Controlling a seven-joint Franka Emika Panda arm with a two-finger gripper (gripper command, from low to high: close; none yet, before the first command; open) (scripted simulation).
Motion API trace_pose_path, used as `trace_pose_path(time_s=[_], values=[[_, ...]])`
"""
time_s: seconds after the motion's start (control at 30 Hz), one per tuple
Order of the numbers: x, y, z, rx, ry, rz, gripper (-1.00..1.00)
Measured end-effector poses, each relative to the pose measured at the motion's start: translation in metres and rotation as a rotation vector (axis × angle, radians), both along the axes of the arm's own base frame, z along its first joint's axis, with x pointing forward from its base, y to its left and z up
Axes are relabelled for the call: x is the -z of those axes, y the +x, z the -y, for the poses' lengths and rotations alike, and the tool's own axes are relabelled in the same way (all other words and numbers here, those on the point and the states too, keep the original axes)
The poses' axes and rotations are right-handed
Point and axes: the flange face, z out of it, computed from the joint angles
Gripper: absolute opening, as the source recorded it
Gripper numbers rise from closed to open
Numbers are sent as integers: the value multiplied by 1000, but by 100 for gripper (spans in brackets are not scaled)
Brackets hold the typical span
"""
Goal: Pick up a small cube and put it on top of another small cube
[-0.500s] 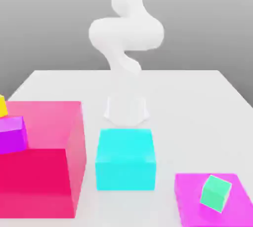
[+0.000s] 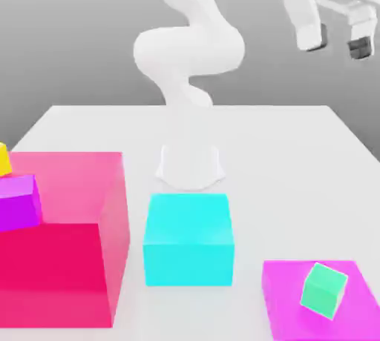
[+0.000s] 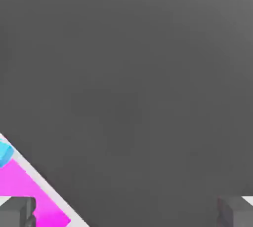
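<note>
A small green cube (image 2: 324,290) lies tilted on a flat magenta block (image 2: 289,310) at the front of the exterior view's right. A small purple cube (image 2: 18,202) rests on the pink block (image 2: 74,206) at the exterior view's left, with a small yellow cube (image 2: 3,160) behind it at the frame edge. My gripper (image 2: 338,41) hangs high at the upper right, open and holding nothing, far above the green cube. In the hand view its two fingertips (image 3: 17,211) stand wide apart, with the magenta block (image 3: 20,191) and a sliver of cyan (image 3: 4,152) at one corner.
A large cyan block (image 2: 189,239) stands in the middle of the white table (image 2: 297,154), just in front of the arm's base (image 2: 189,163). The pink block takes up the front of the exterior view's left.
The gripper has come into the exterior view at the upper right, and the upper arm has leaned slightly to the left. No cube has moved.
</note>
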Motion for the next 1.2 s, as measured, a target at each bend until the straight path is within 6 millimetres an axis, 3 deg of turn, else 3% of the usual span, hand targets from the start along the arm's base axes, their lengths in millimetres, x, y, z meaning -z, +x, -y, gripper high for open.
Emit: trace_pose_path(time_s=[0.17, 0.33, 0.57, 0.7, 0.73, 0.93, 1.0, 1.07, 1.1, 1.2], values=[[77, 16, -62, -277, -99, -80, 0], [161, 22, -107, -530, -187, -160, 0], [285, 1, -169, -911, -292, -269, 0], [354, -6, -181, -987, -310, -290, 0], [368, -7, -181, -989, -310, -291, -100], [375, -7, -181, -991, -310, -294, -100], [360, -7, -181, -992, -311, -294, -100], [331, -7, -181, -992, -311, -294, -100], [315, -3, -173, -968, -312, -295, -100], [271, 29, -101, -761, -315, -311, -100]])
